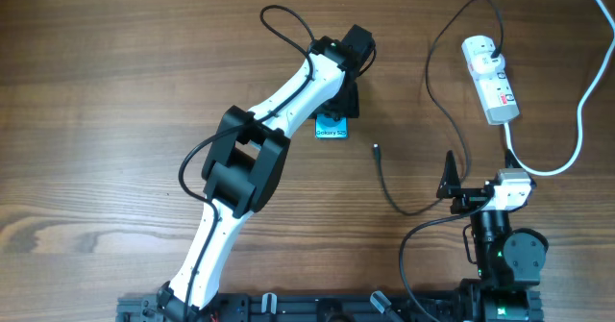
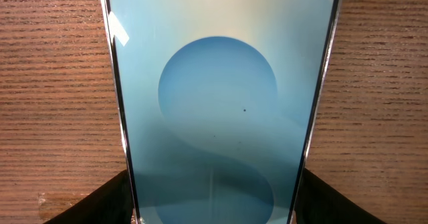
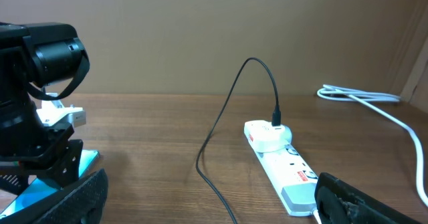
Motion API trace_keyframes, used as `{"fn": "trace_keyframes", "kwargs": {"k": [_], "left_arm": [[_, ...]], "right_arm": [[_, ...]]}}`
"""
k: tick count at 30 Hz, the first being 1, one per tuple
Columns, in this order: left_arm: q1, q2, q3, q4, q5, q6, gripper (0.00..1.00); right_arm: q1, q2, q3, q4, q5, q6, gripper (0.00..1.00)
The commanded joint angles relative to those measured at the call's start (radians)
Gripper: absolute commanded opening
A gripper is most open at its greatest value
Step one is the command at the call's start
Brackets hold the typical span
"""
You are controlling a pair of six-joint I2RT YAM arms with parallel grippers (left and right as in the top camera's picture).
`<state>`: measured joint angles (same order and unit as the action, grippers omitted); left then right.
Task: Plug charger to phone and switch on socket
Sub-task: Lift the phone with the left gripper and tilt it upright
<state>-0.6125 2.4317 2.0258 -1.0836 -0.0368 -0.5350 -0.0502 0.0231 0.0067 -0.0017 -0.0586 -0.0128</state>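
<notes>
While poised over the phone (image 1: 332,127), flanks its long edges with the left gripper (image 2: 215,207), dark fingers (image 2: 87,204) right at both sides; cannot tell whether clamped or just beside. Holds the right gripper (image 3: 214,200) spread wide and empty, near the socket (image 1: 490,79). Shows the charger (image 1: 376,150) tip lying unplugged on the table (image 1: 96,72), between phone and socket

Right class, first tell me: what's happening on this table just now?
The left fingers flank the Galaxy S25 phone lying flat on the table; whether they grip it is unclear. The right fingers are open and empty. The charger's connector tip lies loose on the table, not in the phone, while its other end sits in a plug on the white power strip.
</notes>
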Motion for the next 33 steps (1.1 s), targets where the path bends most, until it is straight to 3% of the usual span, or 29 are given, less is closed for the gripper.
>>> {"fn": "trace_keyframes", "kwargs": {"k": [1, 10, 14, 17, 26, 33], "left_arm": [[0.007, 0.060, -0.029, -0.026, 0.025, 0.004, 0.65], [0.013, -0.084, -0.029, -0.062, 0.026, 0.003, 0.64], [0.045, -0.160, -0.029, -0.103, 0.077, -0.049, 0.64], [0.080, -0.209, -0.029, -0.103, 0.274, -0.050, 0.63], [0.259, -0.251, -0.029, -0.110, 1.109, -0.057, 0.63], [0.350, -0.251, -0.029, -0.110, 1.405, -0.069, 0.64]], "right_arm": [[0.005, -0.003, -0.002, 0.003, 0.006, -0.011, 1.00], [0.005, -0.003, -0.002, 0.003, 0.006, -0.011, 1.00], [0.005, -0.002, -0.002, 0.003, 0.006, -0.011, 1.00], [0.005, -0.003, -0.002, 0.003, 0.006, -0.011, 1.00], [0.005, -0.003, -0.002, 0.003, 0.006, -0.011, 1.00], [0.005, -0.002, -0.002, 0.003, 0.006, -0.011, 1.00]]}}
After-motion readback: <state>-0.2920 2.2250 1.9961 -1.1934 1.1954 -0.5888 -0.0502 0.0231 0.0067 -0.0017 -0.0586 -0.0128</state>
